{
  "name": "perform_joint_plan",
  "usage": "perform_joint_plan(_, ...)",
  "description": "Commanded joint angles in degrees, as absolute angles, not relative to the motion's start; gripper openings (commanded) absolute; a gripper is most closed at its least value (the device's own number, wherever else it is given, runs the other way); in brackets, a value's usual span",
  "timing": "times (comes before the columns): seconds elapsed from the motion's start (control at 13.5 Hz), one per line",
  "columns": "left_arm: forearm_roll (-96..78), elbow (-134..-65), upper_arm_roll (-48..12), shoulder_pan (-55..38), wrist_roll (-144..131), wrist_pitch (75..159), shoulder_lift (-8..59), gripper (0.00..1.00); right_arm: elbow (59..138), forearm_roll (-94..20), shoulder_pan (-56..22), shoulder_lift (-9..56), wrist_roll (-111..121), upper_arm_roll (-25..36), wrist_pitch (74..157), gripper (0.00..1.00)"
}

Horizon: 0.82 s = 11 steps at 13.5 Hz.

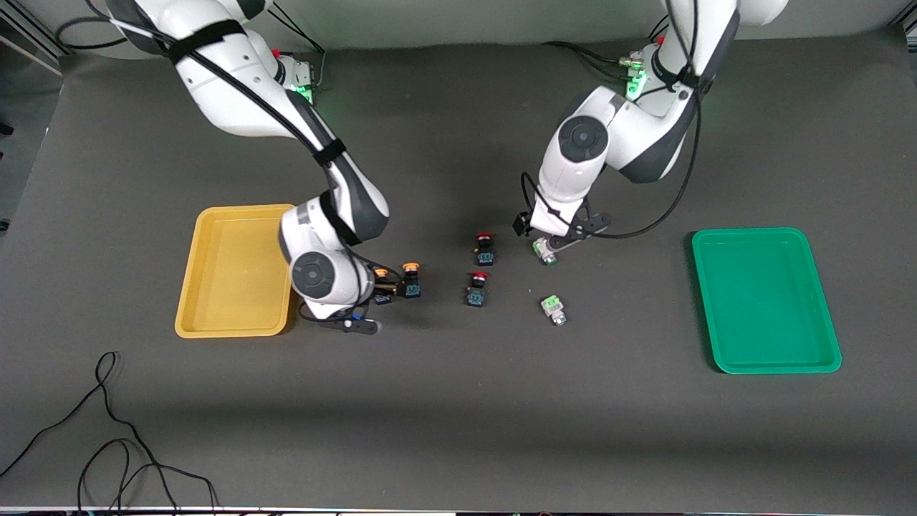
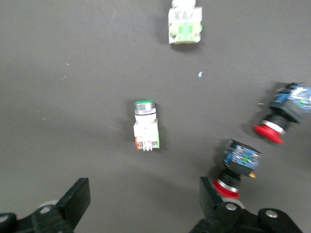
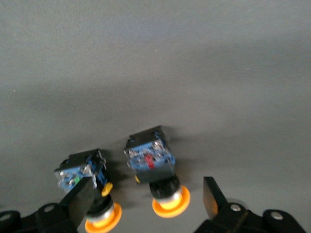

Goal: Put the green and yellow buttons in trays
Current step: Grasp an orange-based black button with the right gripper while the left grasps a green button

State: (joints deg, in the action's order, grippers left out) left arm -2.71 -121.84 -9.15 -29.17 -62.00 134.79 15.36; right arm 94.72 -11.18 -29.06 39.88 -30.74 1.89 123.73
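Note:
Two yellow buttons with orange caps lie side by side near the yellow tray (image 1: 229,272). One (image 1: 411,281) (image 3: 151,158) lies between my right gripper's (image 1: 390,287) (image 3: 146,199) open fingers. The other (image 1: 381,275) (image 3: 82,171) sits against one finger (image 3: 80,199). My left gripper (image 1: 550,247) (image 2: 143,199) is open well above a green button (image 1: 546,252) (image 2: 146,125) that lies ahead of its fingertips. A second green button (image 1: 553,309) (image 2: 184,24) lies nearer the front camera. The green tray (image 1: 763,297) holds nothing.
Two red-capped black switches (image 1: 485,247) (image 1: 477,288) lie between the yellow and green buttons; both show in the left wrist view (image 2: 286,111) (image 2: 238,165), one close to a finger. Loose black cables (image 1: 107,430) lie at the table's near corner.

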Motion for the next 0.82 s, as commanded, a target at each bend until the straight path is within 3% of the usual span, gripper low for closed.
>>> perform_joint_plan(0.0, -1.7, -121.7, -9.0, -29.8, -64.1, 137.4, 18.9, 1.00, 94.1, -11.6, -29.2, 41.2, -28.4, 2.6, 125.7, 1.00)
perform_joint_plan(0.15, -1.6, -121.4, -8.9, -29.9, -64.1, 139.1, 22.2, 1.00, 94.1, -11.7, -29.2, 41.9, -28.5, 2.6, 126.3, 0.97)
perform_joint_plan(0.22, -1.6, -121.3, -8.9, -29.9, -64.1, 140.0, 23.3, 1.00, 94.1, -11.7, -29.2, 42.0, -28.5, 2.6, 126.6, 0.76)
perform_joint_plan(0.3, -1.3, -121.1, -8.5, -29.7, -64.1, 141.3, 24.5, 1.00, 94.2, -11.7, -29.2, 42.0, -28.6, 2.6, 126.6, 0.28)
perform_joint_plan(0.37, -0.2, -121.0, -8.5, -29.5, -64.2, 142.5, 25.3, 1.00, 94.2, -11.7, -29.2, 41.9, -28.6, 2.6, 126.6, 0.13)
perform_joint_plan(0.59, 1.6, -119.9, -8.3, -29.5, -64.6, 142.7, 27.1, 0.98, 94.3, -11.6, -29.1, 41.8, -28.6, 2.7, 126.5, 0.13)
perform_joint_plan(0.67, 1.8, -119.8, -8.3, -29.6, -64.6, 142.7, 27.2, 0.95, 94.7, -11.6, -29.1, 41.7, -28.6, 2.7, 126.6, 0.01)
perform_joint_plan(0.74, 2.0, -119.8, -8.3, -29.6, -64.6, 142.7, 27.3, 0.81, 94.7, -11.7, -29.1, 41.3, -28.7, 2.7, 126.5, 0.00)
